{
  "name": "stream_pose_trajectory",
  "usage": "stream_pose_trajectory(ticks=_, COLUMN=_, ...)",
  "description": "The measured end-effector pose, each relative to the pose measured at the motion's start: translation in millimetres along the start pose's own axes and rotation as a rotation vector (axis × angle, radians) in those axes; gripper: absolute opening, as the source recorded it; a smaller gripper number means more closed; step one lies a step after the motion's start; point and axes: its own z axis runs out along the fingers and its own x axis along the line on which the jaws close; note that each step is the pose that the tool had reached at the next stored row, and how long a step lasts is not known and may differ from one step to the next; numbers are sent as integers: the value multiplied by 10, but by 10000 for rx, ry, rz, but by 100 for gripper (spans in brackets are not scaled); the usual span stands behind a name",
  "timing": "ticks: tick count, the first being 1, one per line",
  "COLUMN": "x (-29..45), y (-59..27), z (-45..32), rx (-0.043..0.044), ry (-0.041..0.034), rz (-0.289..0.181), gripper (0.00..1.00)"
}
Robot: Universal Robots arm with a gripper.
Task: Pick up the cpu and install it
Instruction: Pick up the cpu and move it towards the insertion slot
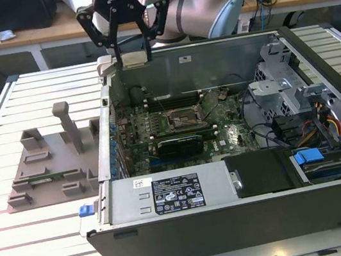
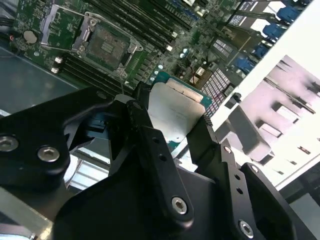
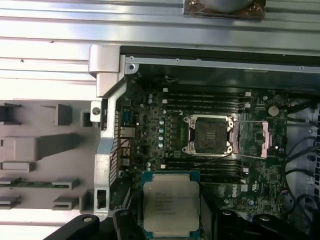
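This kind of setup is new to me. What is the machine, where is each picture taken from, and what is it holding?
It is a single robot arm ending in a two-fingered pincer. The exterior view comes from a camera off the arm and looks across a slatted table. On the table lie an open computer case and, on the exterior view's left, a grey fixture plate. Both wrist views come from cameras that ride on the arm and look past the pincer into the case. The pincer is shut on the cpu, a small square chip with a silver-grey top, and holds it above the green motherboard. The socket on that board is open and empty, so the chip is not yet installed.
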Motion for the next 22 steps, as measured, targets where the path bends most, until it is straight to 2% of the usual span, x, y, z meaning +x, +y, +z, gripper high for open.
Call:
stream_pose_trajectory(ticks=4, x=-85, y=22, z=143, rx=3, ry=12, rz=0, gripper=54)
stream_pose_trajectory(ticks=10, x=-154, y=138, z=241, rx=5, ry=17, rz=-1, gripper=54)
stream_pose_trajectory(ticks=19, x=-245, y=253, z=418, rx=12, ry=21, rz=2, gripper=54)
stream_pose_trajectory(ticks=22, x=-313, y=316, z=531, rx=14, ry=24, rz=-2, gripper=54)
